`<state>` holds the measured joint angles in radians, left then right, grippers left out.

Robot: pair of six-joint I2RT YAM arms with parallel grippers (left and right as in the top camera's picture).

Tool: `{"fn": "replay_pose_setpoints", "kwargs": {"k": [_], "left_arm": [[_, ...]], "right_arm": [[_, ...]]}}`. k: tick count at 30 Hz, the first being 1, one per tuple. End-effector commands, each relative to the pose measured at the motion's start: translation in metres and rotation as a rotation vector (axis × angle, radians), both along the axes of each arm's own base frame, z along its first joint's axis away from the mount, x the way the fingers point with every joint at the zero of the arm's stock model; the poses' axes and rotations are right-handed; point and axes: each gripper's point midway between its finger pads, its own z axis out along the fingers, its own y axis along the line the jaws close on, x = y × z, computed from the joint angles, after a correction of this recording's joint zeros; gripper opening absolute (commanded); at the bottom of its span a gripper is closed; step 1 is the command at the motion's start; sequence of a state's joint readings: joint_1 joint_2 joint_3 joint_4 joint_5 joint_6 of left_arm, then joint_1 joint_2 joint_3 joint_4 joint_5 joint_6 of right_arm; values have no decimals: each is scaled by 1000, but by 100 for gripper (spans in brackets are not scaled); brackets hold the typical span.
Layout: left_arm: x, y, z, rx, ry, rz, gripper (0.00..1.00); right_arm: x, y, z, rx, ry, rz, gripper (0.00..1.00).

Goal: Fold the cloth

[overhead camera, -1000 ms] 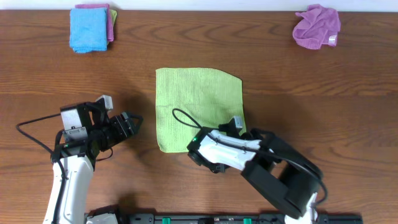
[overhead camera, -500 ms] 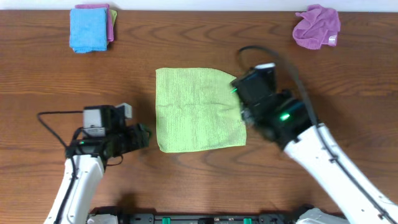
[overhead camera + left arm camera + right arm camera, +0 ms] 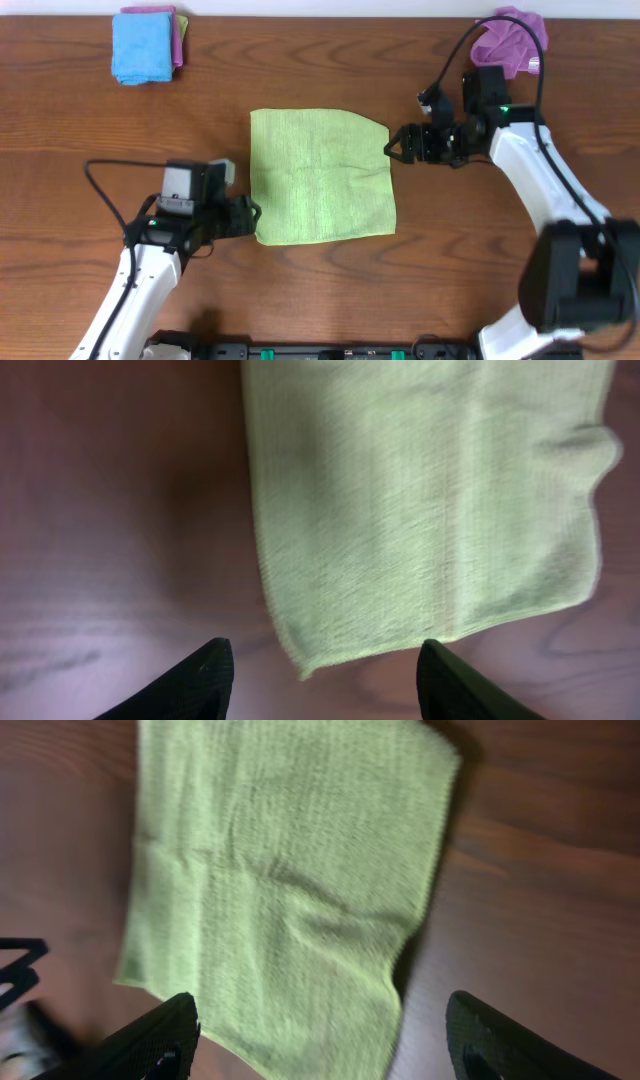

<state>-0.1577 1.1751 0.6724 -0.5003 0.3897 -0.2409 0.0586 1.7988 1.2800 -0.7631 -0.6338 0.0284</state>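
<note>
A light green cloth lies flat and spread out in the middle of the wooden table. My left gripper is open and empty just left of the cloth's near left corner; that corner shows between the fingers in the left wrist view. My right gripper is open and empty just right of the cloth's far right corner. In the right wrist view the cloth fills the middle, its edge between the open fingers.
A folded blue cloth on a pink one sits at the far left. A crumpled purple cloth lies at the far right, behind my right arm. The table is dark wood.
The right arm has swung from the cloth's near edge up to its far right corner. The left gripper has moved right, close to the near left corner. The cloth has stayed flat.
</note>
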Motion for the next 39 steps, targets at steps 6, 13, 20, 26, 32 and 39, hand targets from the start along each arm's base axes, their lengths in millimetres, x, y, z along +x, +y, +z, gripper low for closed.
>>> {"fn": "replay_pose_setpoints", "kwargs": {"k": [6, 13, 20, 26, 32, 39], "left_arm": [[37, -27, 24, 131, -166, -46, 61], [41, -51, -16, 121, -58, -117, 34], [20, -50, -33, 135, 61, -121, 20], [9, -43, -40, 166, 114, -116, 18], [6, -38, -54, 198, 159, -106, 16], [3, -37, -66, 207, 207, -90, 6]], "right_arm": [[12, 24, -18, 342, 42, 69, 83], [33, -17, -20, 354, 10, -45, 84], [29, -15, -29, 360, 59, -55, 86], [31, -9, -53, 439, 136, -80, 88], [37, 1, -61, 479, 146, -79, 88], [39, 22, -61, 477, 144, -50, 89]]}}
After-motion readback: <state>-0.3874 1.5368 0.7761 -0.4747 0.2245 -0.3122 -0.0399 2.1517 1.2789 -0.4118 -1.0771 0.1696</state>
